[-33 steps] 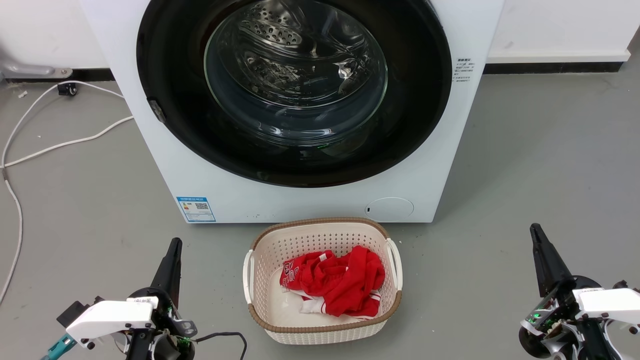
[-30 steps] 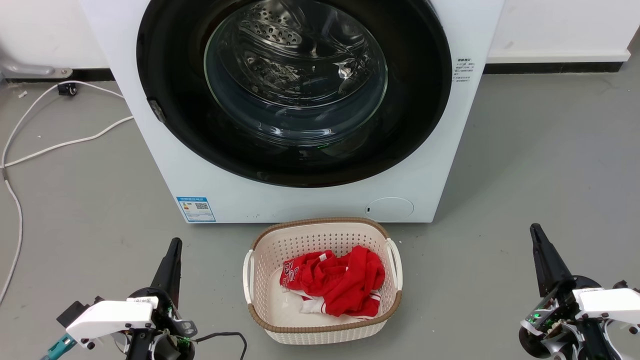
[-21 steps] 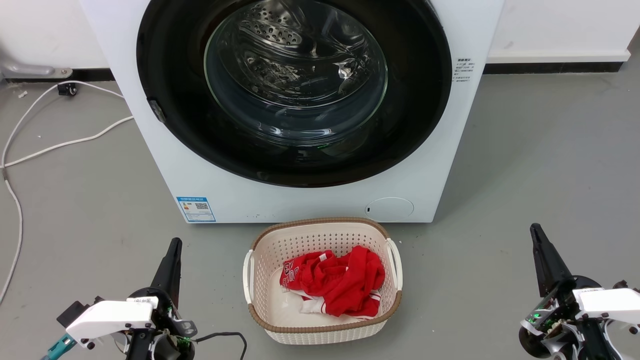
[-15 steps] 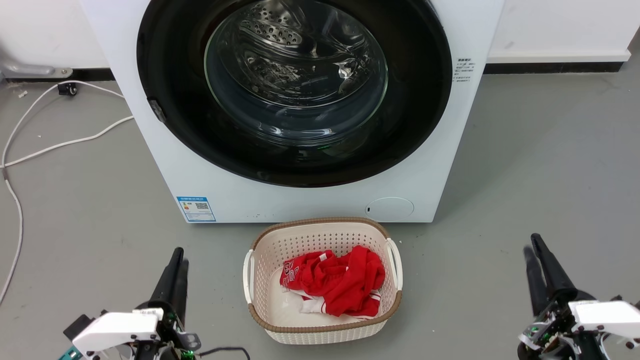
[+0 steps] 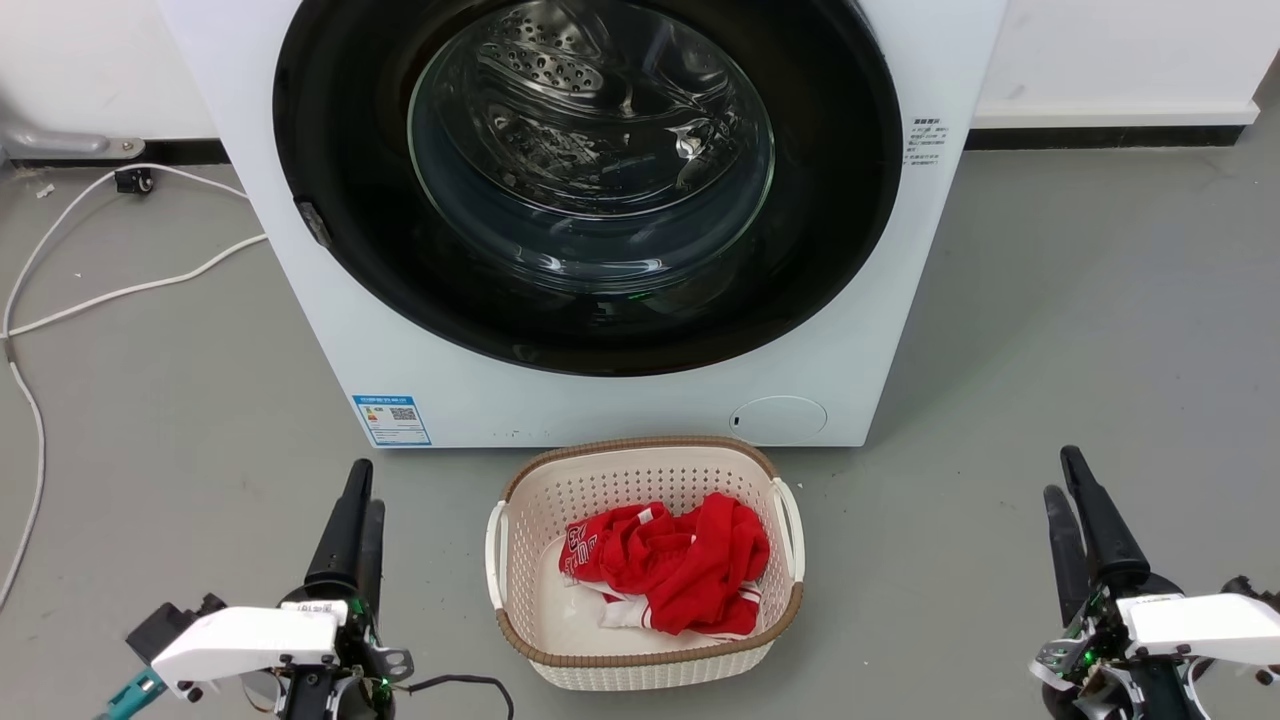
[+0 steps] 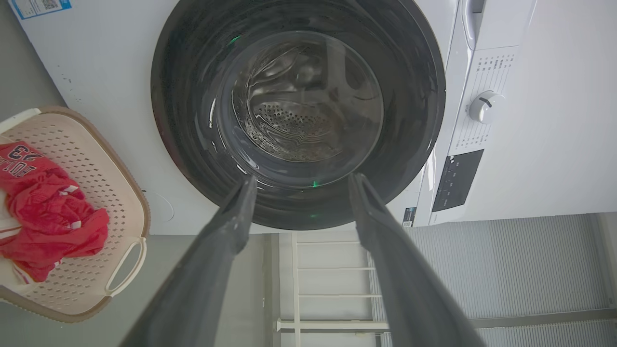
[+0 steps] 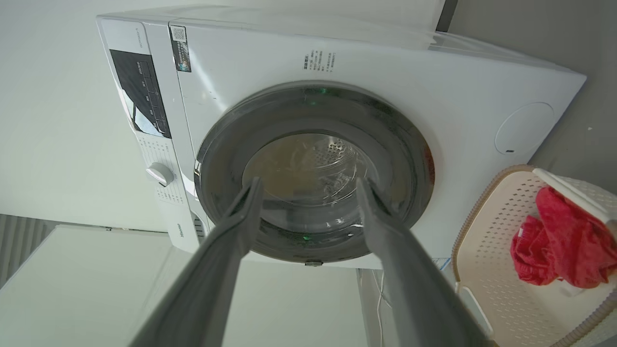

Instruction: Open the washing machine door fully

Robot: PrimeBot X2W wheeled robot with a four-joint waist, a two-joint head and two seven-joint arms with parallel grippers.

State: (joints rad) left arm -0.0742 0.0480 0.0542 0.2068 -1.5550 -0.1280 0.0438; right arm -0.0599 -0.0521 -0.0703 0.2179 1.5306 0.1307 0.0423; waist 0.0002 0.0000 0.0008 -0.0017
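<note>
Your two claws are open: the left gripper [image 5: 365, 485] and the right gripper [image 5: 1060, 472] are held up off the floor [image 5: 1050, 300], fingers [image 6: 231, 226] apart, holding nothing. The washing machine door [image 5: 820, 250] is shut on the washing machine [image 5: 600, 405], well ahead of them. A basket [image 5: 640, 443] of red clothes [image 5: 690, 565] stands between.

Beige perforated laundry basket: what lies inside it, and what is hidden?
A crumpled red garment with white trim lies in the beige perforated laundry basket; anything beneath the garment is covered.
</note>
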